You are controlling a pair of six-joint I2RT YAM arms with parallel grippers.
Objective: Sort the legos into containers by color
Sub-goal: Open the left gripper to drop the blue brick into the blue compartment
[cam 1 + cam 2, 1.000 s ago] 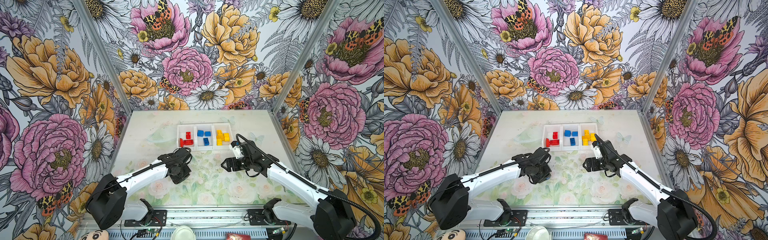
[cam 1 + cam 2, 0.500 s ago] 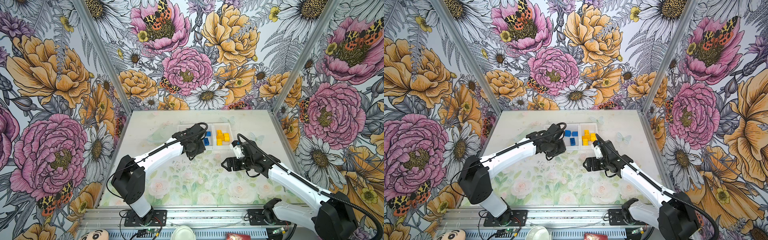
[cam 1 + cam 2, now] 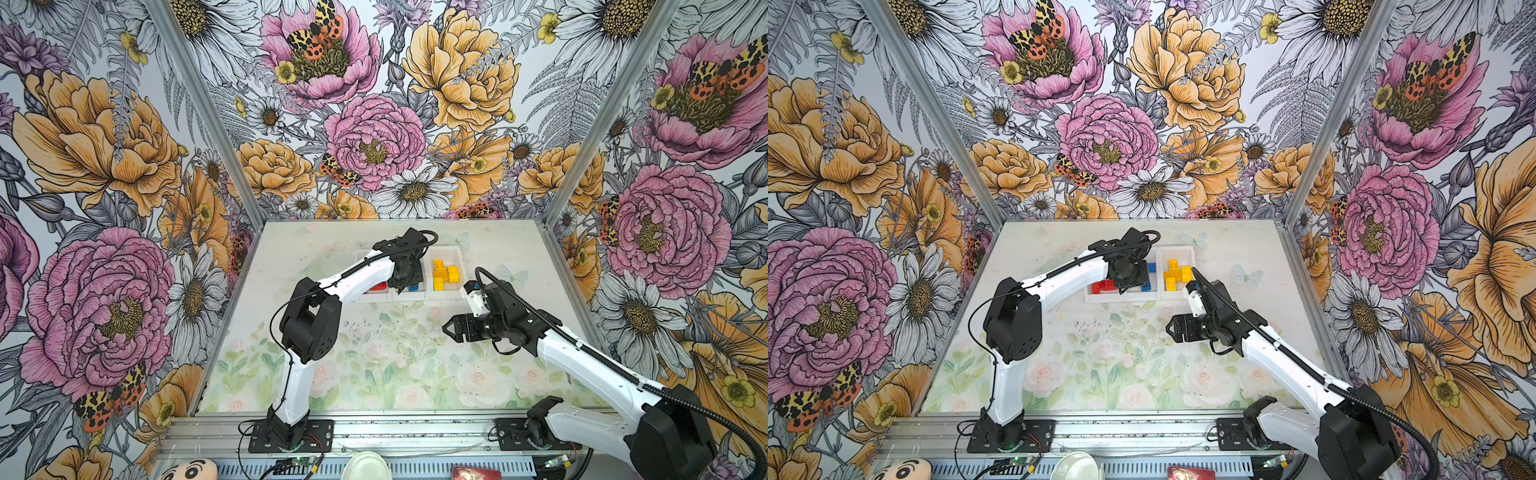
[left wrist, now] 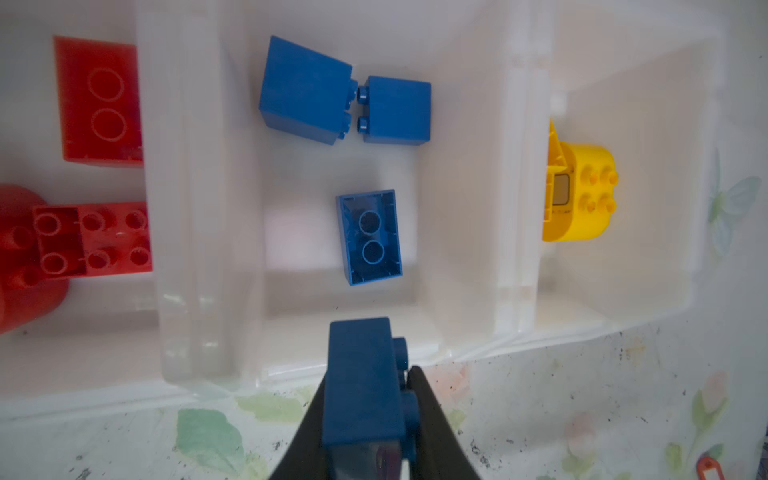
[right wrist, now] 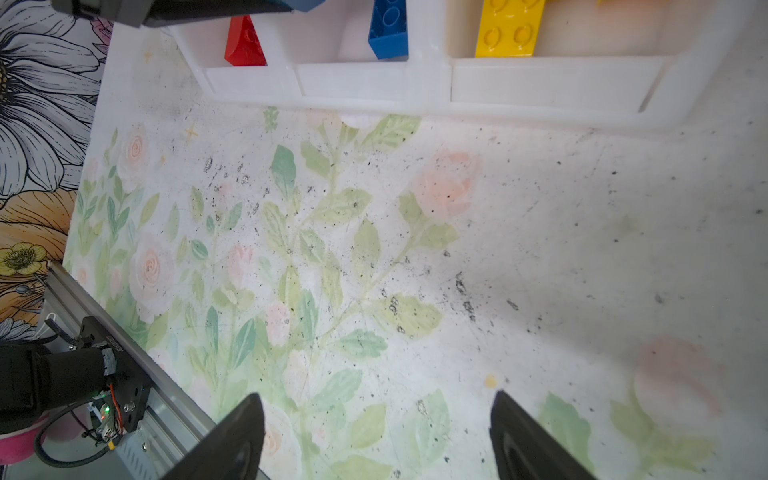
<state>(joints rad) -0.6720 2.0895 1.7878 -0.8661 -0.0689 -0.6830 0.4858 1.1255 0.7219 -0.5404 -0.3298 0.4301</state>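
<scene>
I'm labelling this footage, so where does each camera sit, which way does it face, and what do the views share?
Top views: high at the front, looking down on the floral table; white left arm and right arm show nearly whole.
Left wrist: on the left arm, looking down into the white three-bin plastic tray; the left hand is shut on a blue studded plastic brick.
Right wrist: on the right arm, facing table and tray front; open right hand shows.
Shared: all views show the tray.

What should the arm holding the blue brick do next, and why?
Probably ease the left pincer a little further over the middle bin: its blue brick hangs right above the near rim, and the other blue bricks lie inside.
</scene>
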